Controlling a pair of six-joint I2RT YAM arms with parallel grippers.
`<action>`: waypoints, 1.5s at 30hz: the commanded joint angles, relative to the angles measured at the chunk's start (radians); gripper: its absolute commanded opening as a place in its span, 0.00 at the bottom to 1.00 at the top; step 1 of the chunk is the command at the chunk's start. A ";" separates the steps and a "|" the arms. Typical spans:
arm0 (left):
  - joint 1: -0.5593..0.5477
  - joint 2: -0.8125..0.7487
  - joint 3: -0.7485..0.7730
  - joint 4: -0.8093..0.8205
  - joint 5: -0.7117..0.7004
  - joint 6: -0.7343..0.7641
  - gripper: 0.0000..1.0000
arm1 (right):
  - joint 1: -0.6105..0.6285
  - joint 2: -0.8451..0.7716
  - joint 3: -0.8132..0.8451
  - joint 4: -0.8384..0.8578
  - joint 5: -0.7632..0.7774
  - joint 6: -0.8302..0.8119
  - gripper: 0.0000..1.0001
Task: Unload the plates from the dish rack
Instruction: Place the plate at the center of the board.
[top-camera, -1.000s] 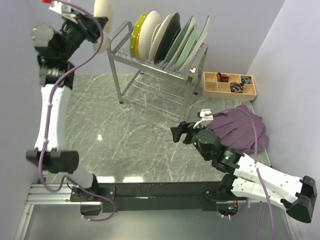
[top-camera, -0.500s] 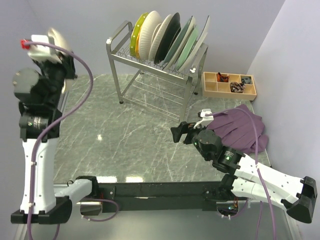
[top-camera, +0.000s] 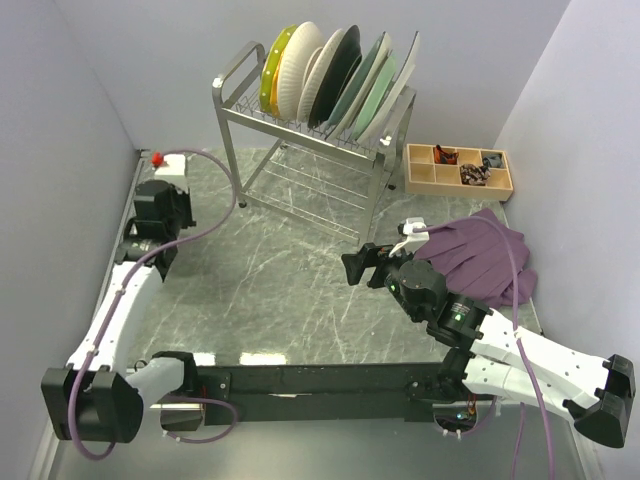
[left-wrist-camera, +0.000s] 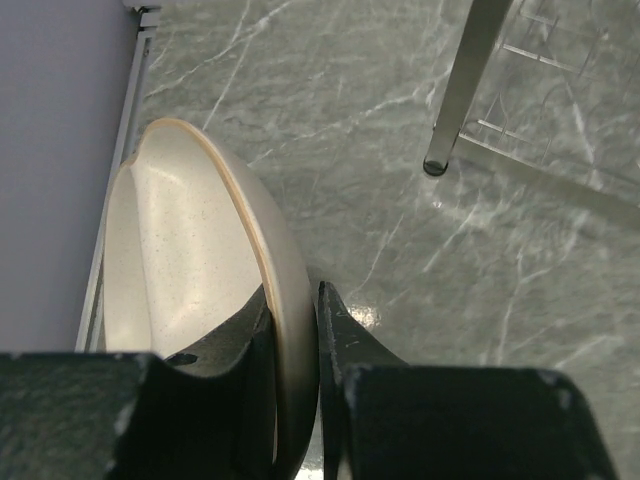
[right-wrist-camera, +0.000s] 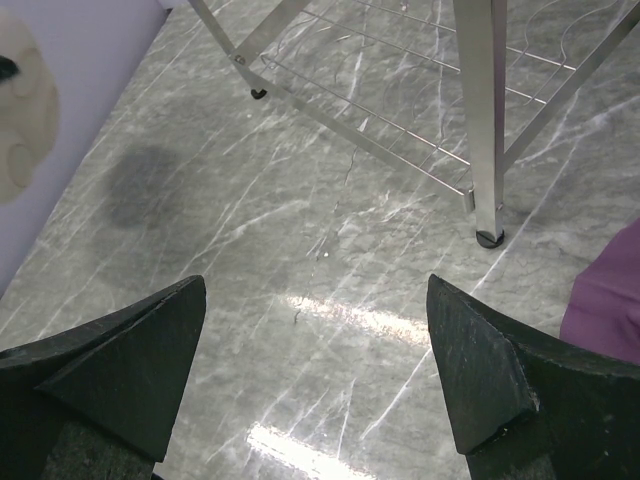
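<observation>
The dish rack (top-camera: 243, 118) stands at the back of the table with several plates (top-camera: 330, 80) upright in its top tier. My left gripper (left-wrist-camera: 296, 300) is shut on the rim of a cream plate (left-wrist-camera: 180, 260) and holds it on edge, low over the table's far left by the wall. In the top view that arm's wrist (top-camera: 160, 205) hides the plate. The plate shows faintly at the left edge of the right wrist view (right-wrist-camera: 22, 110). My right gripper (top-camera: 357, 266) is open and empty over the marble, in front of the rack's right legs (right-wrist-camera: 485, 120).
A wooden compartment tray (top-camera: 458, 170) sits at the back right. A purple cloth (top-camera: 490, 255) lies beside my right arm. A rack leg (left-wrist-camera: 455, 90) stands to the right of the held plate. The purple wall (left-wrist-camera: 50, 150) is close on its left.
My left arm has swung from high beside the rack down to the table's left edge, carrying the cream plate. The right arm has not moved.
</observation>
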 joint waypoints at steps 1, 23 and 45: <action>-0.015 -0.032 -0.051 0.534 0.042 0.205 0.01 | 0.008 -0.015 0.034 0.025 0.025 -0.013 0.97; -0.120 0.404 -0.151 0.809 -0.047 0.688 0.08 | 0.008 0.006 0.040 0.022 0.013 -0.012 0.97; -0.157 0.501 -0.122 0.625 -0.056 0.428 0.55 | 0.008 -0.026 0.035 0.017 0.011 -0.013 0.97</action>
